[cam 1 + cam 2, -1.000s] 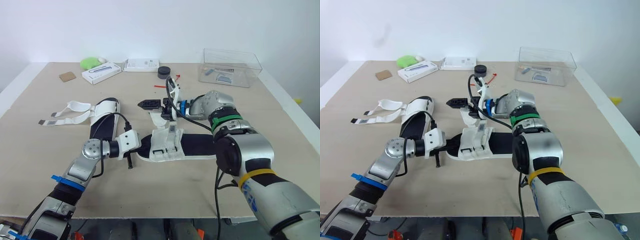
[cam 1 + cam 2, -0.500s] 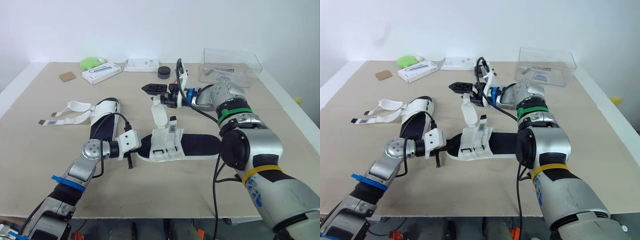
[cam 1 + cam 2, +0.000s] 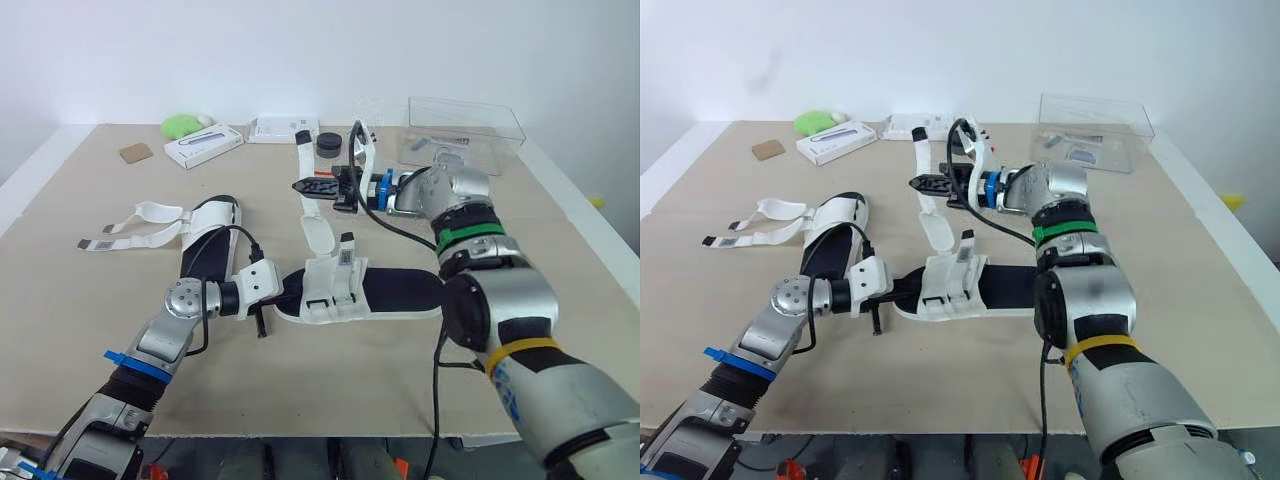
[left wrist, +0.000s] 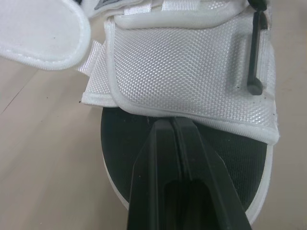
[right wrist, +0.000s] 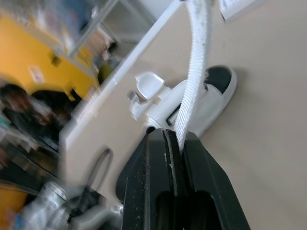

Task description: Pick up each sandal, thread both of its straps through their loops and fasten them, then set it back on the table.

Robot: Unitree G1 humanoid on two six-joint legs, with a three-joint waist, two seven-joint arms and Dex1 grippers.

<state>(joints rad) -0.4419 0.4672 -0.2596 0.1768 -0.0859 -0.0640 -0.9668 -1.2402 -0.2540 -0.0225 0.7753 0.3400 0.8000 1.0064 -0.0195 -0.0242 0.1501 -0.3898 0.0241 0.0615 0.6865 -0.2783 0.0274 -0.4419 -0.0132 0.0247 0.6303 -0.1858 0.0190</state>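
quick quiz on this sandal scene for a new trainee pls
1. True or false: the right pincer is shut on a white strap of the near sandal, holding it up above the shoe.
2. Where does the shut left pincer rest? A: on the clear box. B: on the near sandal's black sole. C: on the green object.
3. Fill in: the other sandal, to the robot's left, lies with both straps ____.

Key: 1 true; 2 B; 3 unfastened.

One sandal [image 3: 205, 250] lies left of the centre sandal [image 3: 400, 290].
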